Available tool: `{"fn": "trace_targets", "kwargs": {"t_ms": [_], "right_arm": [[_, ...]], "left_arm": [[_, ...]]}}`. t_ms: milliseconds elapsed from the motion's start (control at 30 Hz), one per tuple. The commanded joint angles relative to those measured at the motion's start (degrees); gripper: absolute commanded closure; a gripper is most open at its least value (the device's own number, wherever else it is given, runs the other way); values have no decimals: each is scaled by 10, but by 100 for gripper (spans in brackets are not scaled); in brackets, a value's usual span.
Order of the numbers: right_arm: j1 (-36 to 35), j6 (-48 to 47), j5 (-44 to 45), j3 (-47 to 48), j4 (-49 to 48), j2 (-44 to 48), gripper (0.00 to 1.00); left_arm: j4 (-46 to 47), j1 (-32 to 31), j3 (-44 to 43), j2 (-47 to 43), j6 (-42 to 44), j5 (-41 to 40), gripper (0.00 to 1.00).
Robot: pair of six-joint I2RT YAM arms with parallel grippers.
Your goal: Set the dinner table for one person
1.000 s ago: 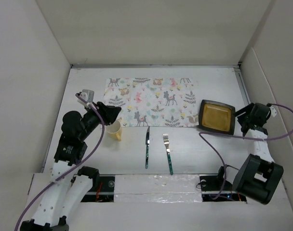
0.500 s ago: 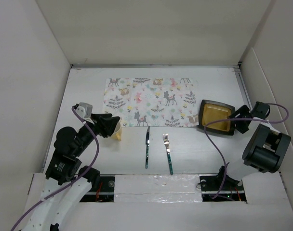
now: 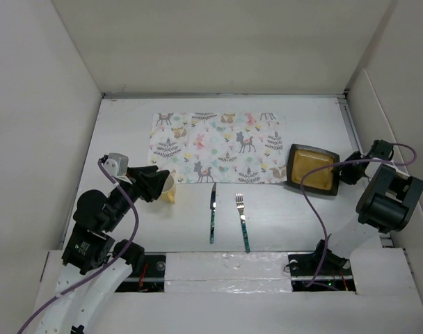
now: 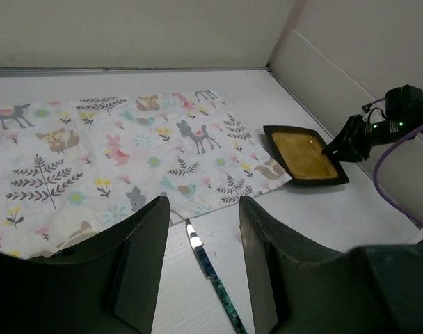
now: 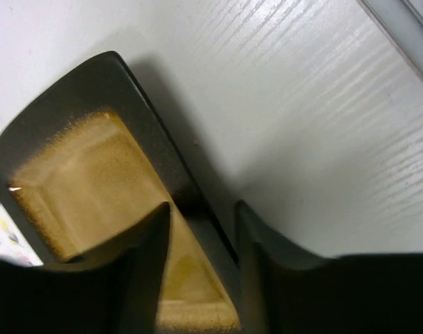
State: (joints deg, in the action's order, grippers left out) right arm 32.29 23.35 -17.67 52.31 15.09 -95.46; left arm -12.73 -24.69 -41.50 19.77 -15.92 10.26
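the tabletop (image 3: 128, 125) carries everything, but little is set. the placemat (image 3: 215, 146) lies flat beyond the left pincer (image 4: 202, 203), with nothing on it. the plate (image 3: 312, 169) sits off it, its rim between the jaws of the right pincer (image 5: 201, 207); whether they clench it i cannot tell. the cup (image 3: 168, 191) stands just beside the left pincer, which is released. knife (image 3: 213, 212) and fork (image 3: 242, 219) lie between the two pincers, off the placemat. all four likely need placing.

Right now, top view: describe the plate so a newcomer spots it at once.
Start at the deer-patterned placemat in the middle of the white table. Just off its near right corner sits the plate. It is the only square item: dark rim, mustard-yellow centre, unlike the slim knife and fork.
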Motion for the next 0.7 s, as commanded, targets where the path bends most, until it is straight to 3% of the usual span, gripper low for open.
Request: {"fn": "trace_targets", "kwargs": {"t_ms": [0, 67, 100, 167, 200, 233, 367, 500, 667], "right_arm": [[4, -30, -12, 37, 49, -18, 59], [9, -38, -17, 44, 56, -25, 64], [9, -44, -23, 47, 60, -28, 78], [15, -44, -27, 46, 60, -29, 83], [21, -40, -26, 44, 58, -26, 98], [21, -37, -22, 40, 52, -23, 100], [62, -9, -22, -19, 4, 38, 100], [67, 48, -20, -75, -69, 175, 100], [67, 99, -61, -110, -119, 171, 100]], "left_arm": [[18, -3, -18, -10, 4, -7, 58], [16, -3, -18, -9, 4, -9, 58], [16, -3, -18, -8, 4, -9, 58], [16, -3, -19, -7, 4, -9, 58], [15, -3, -19, -6, 4, -10, 58], [14, -3, -18, -4, 4, -11, 58], [13, -3, -19, -2, 3, -11, 58], [15, -3, -17, 5, 2, -4, 58], [16, -3, -17, 18, 1, -5, 58]]}}
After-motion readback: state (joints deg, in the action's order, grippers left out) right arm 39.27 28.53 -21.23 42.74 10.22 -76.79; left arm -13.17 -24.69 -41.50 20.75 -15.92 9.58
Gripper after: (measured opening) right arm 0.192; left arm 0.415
